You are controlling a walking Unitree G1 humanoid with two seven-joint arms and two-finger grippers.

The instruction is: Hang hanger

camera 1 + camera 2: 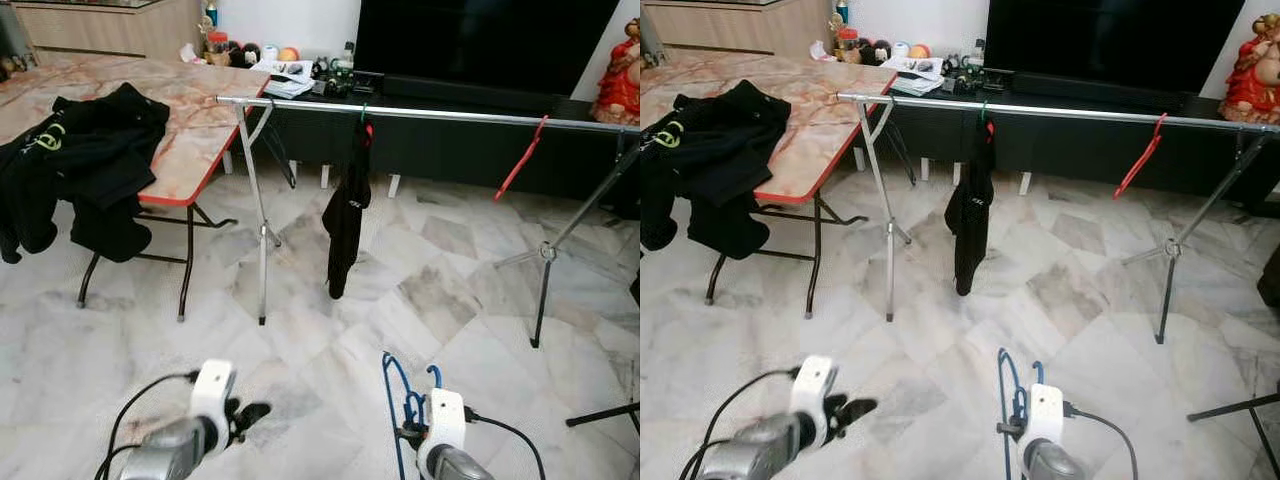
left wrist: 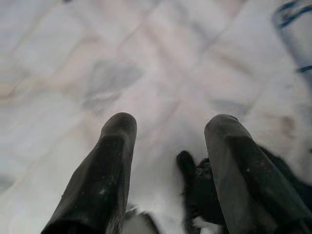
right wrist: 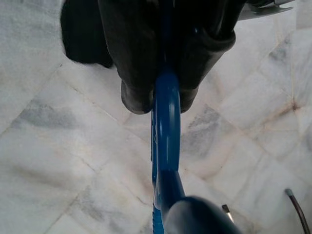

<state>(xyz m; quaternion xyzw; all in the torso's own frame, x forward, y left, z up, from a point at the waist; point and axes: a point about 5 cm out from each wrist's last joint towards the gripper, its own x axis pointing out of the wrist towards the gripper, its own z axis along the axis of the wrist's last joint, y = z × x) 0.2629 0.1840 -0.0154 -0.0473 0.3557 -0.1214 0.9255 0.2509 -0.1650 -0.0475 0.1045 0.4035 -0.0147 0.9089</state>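
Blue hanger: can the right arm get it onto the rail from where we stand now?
Probably not yet. The right gripper holds the blue hanger low, while the rail stands well ahead across open floor; nothing blocks the way.

Both eye views look from head height forward and down across the marble floor (image 1: pixel 330 350) toward the clothes rail (image 1: pixel 1060 113), sharing nearly the whole scene. Each wrist view looks along its own fingers, well above that floor.
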